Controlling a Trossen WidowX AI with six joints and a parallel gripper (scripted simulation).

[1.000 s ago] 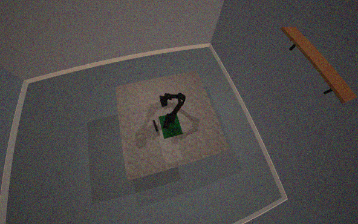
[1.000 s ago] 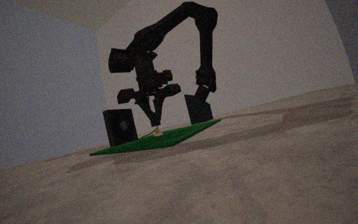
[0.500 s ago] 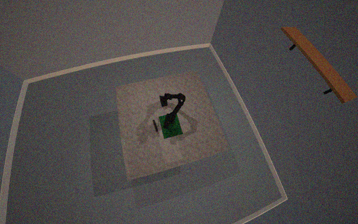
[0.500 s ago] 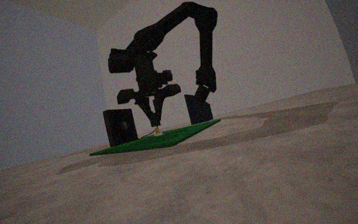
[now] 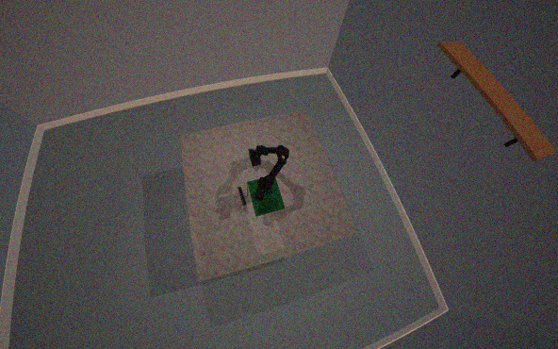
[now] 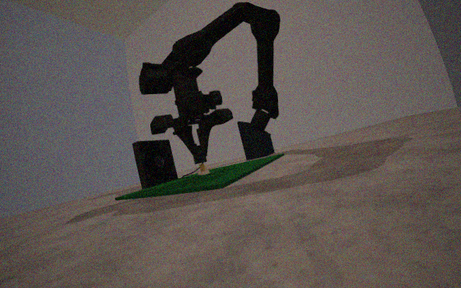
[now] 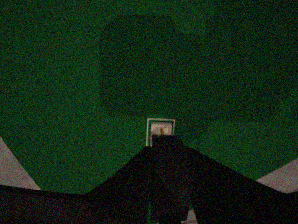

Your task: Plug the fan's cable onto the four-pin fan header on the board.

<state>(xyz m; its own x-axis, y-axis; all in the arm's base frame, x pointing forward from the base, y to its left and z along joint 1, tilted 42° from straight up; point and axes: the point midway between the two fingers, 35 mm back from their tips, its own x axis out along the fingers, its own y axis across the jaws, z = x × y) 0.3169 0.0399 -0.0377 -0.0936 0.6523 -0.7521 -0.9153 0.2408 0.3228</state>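
Note:
The green board (image 5: 271,207) (image 6: 232,174) (image 7: 55,110) lies flat. The pale four-pin header (image 6: 203,171) (image 7: 156,128) stands on it inside a white printed outline. My gripper (image 5: 259,196) (image 6: 200,160) (image 7: 167,154) points down, shut on the cable's plug, with its fingertips right over the header. The plug is small, dark and mostly hidden by the fingertips. I cannot tell how far it sits in the header. The thin dark cable (image 6: 190,173) runs from the fingertips toward the dark, upright fan (image 5: 241,195) (image 6: 156,165).
The arm's base (image 5: 254,157) (image 6: 256,142) stands behind the board. The fan stands close beside the board's left edge. The arm casts shadows on the mottled table top (image 5: 309,222) (image 6: 248,241). An orange shelf (image 5: 500,101) hangs on the wall, far off.

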